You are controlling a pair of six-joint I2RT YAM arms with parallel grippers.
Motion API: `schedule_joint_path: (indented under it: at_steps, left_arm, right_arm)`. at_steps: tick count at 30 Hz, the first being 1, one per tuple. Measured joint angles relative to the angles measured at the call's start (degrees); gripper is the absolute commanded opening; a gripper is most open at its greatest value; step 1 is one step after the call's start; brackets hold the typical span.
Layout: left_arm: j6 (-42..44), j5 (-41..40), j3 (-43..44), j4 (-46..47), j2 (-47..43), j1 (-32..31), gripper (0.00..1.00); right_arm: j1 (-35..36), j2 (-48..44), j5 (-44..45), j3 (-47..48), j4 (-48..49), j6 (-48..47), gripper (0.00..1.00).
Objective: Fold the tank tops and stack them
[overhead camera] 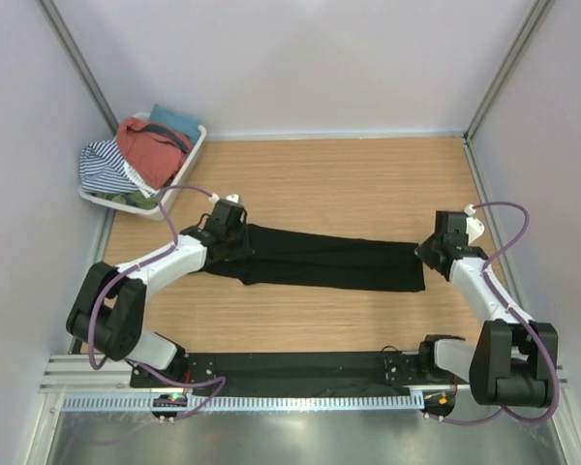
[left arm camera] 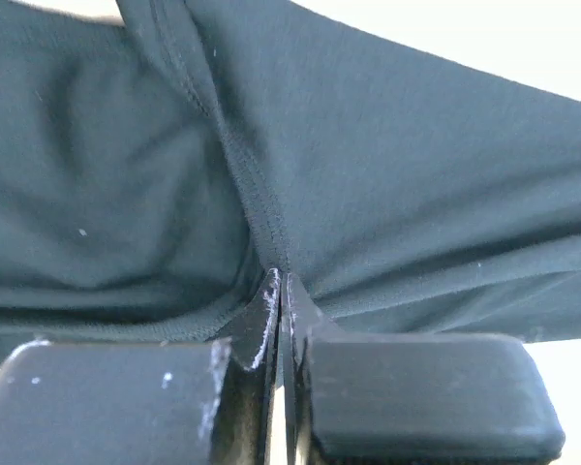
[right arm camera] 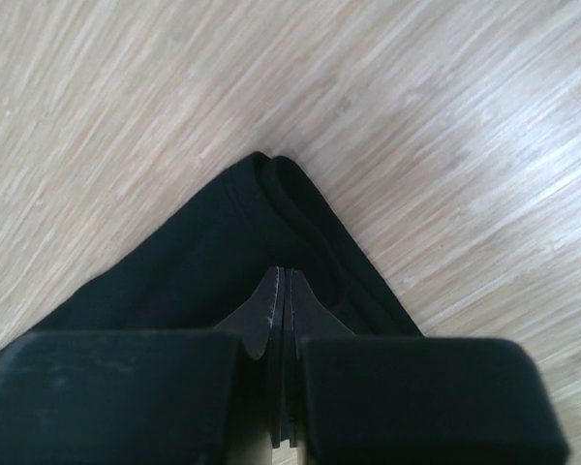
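Observation:
The black tank top (overhead camera: 329,260) lies in a long narrow band across the middle of the wooden table (overhead camera: 368,184), pulled out between both grippers. My left gripper (overhead camera: 234,244) is shut on its left end; the left wrist view shows the jaws (left arm camera: 281,281) pinching a seam of the dark cloth (left arm camera: 416,174). My right gripper (overhead camera: 428,254) is shut on its right end; the right wrist view shows the jaws (right arm camera: 284,276) closed on a corner of the cloth (right arm camera: 194,262), low over the wood. The rust-red tank top (overhead camera: 153,150) lies bunched in the white basket (overhead camera: 189,160).
The white basket stands at the far left corner and also holds a striped cloth (overhead camera: 105,167) and a teal cloth (overhead camera: 174,121). Walls close in the table on the left, right and back. A black strip (overhead camera: 290,368) runs along the near edge between the arm bases.

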Motion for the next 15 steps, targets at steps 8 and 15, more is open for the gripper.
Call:
schedule_joint_path:
  at_steps: [8, 15]
  left_arm:
    - [-3.3, -2.4, -5.7, 1.4, -0.6, -3.4, 0.34]
    - [-4.7, -7.0, -8.8, 1.6, -8.9, -4.7, 0.48]
  right_arm:
    - [0.0, -1.2, -0.2, -4.9, 0.6, 3.9, 0.45]
    - [0.0, -5.1, 0.1, -6.1, 0.9, 4.9, 0.34]
